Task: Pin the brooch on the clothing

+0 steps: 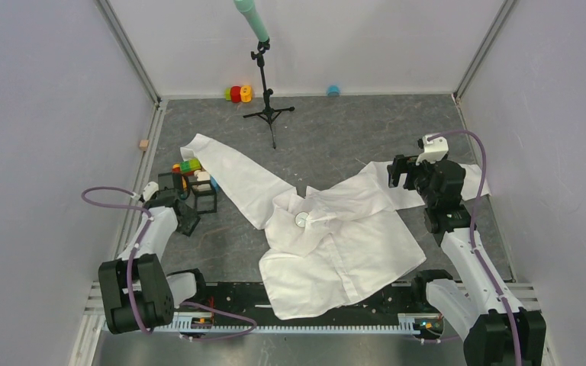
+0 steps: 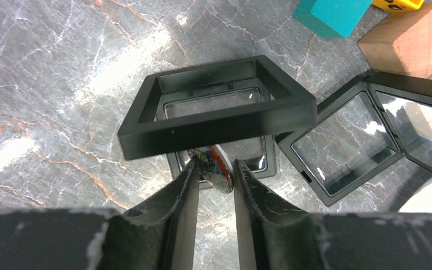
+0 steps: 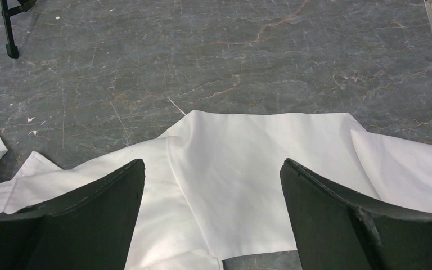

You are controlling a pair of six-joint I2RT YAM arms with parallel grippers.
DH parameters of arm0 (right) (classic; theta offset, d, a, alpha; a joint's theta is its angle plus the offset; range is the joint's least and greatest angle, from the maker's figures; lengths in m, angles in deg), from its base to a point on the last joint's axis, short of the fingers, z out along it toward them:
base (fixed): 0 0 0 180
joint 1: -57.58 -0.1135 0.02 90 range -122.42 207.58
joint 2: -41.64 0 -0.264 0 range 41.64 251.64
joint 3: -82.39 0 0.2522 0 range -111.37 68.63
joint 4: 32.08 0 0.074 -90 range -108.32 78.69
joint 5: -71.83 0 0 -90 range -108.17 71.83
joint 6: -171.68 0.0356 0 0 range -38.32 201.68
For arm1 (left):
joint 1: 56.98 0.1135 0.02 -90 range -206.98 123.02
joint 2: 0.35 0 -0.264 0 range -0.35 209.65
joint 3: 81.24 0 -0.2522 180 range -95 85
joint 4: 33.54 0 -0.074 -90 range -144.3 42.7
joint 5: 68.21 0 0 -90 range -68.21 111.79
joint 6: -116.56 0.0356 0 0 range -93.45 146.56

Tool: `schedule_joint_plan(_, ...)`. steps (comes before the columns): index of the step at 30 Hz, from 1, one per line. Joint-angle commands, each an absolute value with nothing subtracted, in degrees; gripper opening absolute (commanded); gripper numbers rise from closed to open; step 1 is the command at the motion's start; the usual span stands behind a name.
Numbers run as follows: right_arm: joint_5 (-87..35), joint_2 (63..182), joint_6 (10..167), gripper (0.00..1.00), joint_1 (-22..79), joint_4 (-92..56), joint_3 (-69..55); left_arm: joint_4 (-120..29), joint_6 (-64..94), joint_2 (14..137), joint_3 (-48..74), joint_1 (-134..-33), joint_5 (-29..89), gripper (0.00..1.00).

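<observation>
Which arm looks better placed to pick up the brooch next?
Left, probably: the left end effector straddles the brooch. The right end effector hangs open over the shirt, well away from it.

Top view overlooks the table (image 1: 336,130) from behind — close wrist views face down, right sharing shirt (image 3: 247,163).

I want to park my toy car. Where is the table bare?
Bare table lies at the far right, between the stand and the right gripper, and at the near left, between the left arm and the shirt. Crowded around the left gripper: black frames, toy blocks.
</observation>
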State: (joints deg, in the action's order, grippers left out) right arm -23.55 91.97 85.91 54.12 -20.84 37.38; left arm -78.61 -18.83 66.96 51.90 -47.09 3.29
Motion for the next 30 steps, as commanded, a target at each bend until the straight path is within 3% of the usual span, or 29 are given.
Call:
schedule_joint_plan(1,-23.8,91.7,86.3,0.95,54.4,-23.3,37.9,-81.5,-19.6,62.8,49.7,-47.4,2.1,0.22)
schedule_joint_plan(10,-24.1,91.9,86.3,0.95,54.5,-23.5,38.0,-85.0,-17.9,57.0,49.3,-47.4,0.8,0.02)
schedule_joint_plan(16,-26.1,92.1,85.6,0.95,54.4,-23.7,37.3,-85.0,-9.6,51.7,46.5,-50.0,4.6,0.02)
schedule_joint_plan(23,-38.5,91.1,84.7,0.96,54.4,-27.1,35.5,-76.4,3.2,47.2,44.9,-53.8,27.1,0.03)
schedule_joint_plan(30,-57.1,93.6,89.1,0.98,54.3,-30.0,30.6,-69.9,5.8,39.2,44.6,-56.3,44.0,0.02)
